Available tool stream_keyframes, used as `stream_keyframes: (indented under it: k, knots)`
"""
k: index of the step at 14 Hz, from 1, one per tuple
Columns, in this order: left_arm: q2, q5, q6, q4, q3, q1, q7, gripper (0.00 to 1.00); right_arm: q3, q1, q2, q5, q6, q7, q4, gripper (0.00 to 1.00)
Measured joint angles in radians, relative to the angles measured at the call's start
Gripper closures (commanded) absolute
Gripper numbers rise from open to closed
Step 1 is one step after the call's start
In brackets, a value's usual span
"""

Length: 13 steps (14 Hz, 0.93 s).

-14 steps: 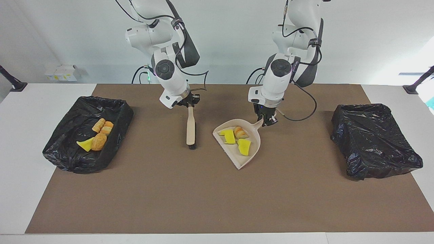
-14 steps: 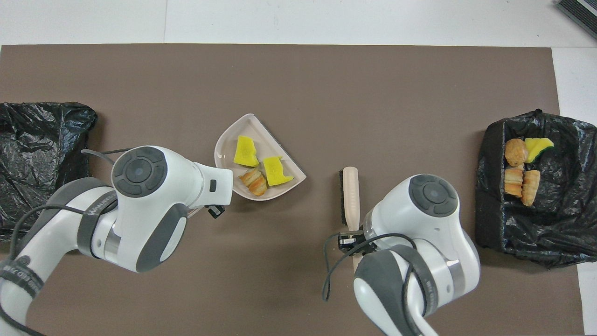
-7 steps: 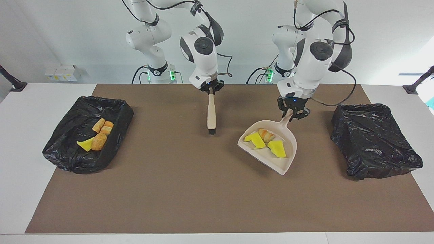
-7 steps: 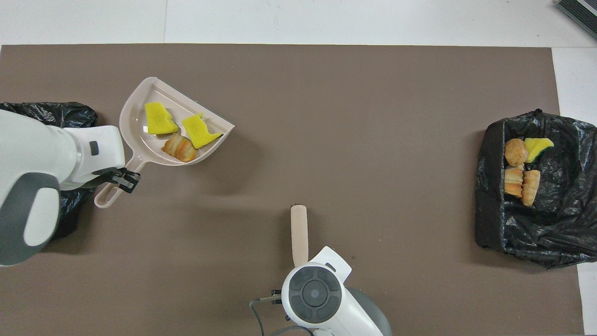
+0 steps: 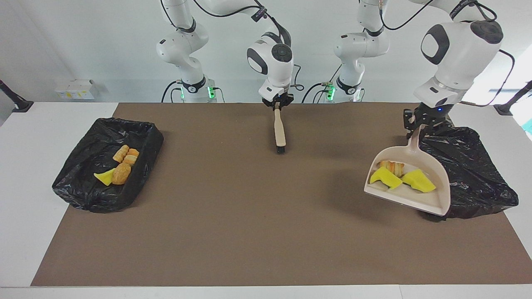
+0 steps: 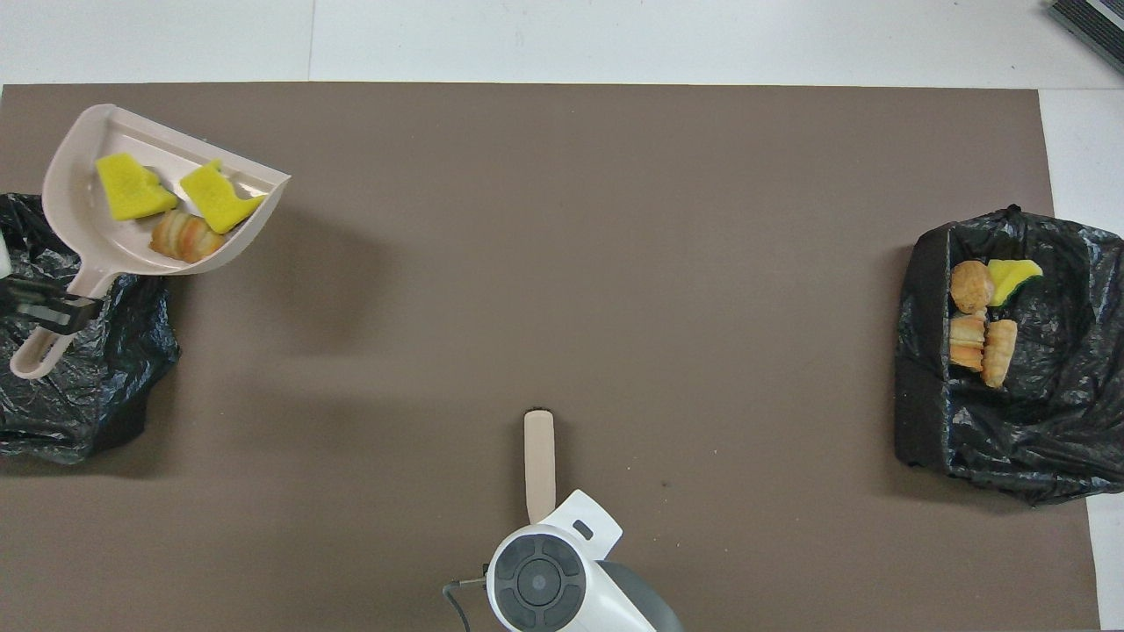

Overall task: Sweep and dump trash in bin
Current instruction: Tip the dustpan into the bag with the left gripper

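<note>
Facing view, scanning across. Lined bin (image 5: 109,164) at the right arm's end of the table already holds some trash: bread-like pieces and a yellow wedge, all inside the liner.

Right gripper (image 5: 277,104) hangs over the brown mat (image 5: 232,232) near the robots' edge, fingers opening on the handle of the hand brush (image 5: 279,132). Brush is low at the mat, bristle end pointing away from the robots. This arm is setting the brush down.

Left gripper (image 5: 419,124) is clamped on the dustpan's handle. Beige dustpan (image 5: 415,195) is raised, mouth tilted down away from the robots, at the edge of the second lined bin (image 5: 469,174) at the left arm's end. The pan partly overlaps the bin's rim but is not yet centred over the opening. Load: two yellow sponge-like chunks (image 5: 384,176) and one bread-like piece (image 5: 391,166), all lying in the pan.

Step, as I read it: sweeping is done for this batch; this is the carry-to-dump phase.

Next move calls for:
- shifting the pan fully over the bin opening
- then rolling the wrist so the mouth tips down into the liner.

Risk: the mouth is already sloped, so the chunks could slide out onto the mat.
</note>
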Motion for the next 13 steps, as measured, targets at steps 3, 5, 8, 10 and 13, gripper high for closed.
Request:
stream_keyframes:
  k: [3,5,8,10,13]
  knots:
    - [0.004,0.013,0.002,0.016,0.011,0.191,0.298,1.00,-0.012,-0.021,-0.004,-0.038,-0.106,0.000,0.069,0.00]
    - [0.017,0.072,0.014,0.039,0.017,0.290,0.466,1.00,-0.013,-0.068,-0.009,-0.064,-0.209,-0.022,0.148,0.00]
    - [0.068,0.216,0.052,0.111,0.015,0.315,0.588,1.00,-0.014,-0.170,-0.026,-0.074,-0.363,-0.165,0.259,0.00]
    - [0.120,0.290,0.100,0.157,0.015,0.325,0.684,1.00,-0.017,-0.247,-0.037,-0.086,-0.477,-0.274,0.335,0.00]
    - [0.182,0.462,0.175,0.189,0.014,0.332,0.783,1.00,-0.019,-0.360,-0.043,-0.132,-0.626,-0.456,0.455,0.00]
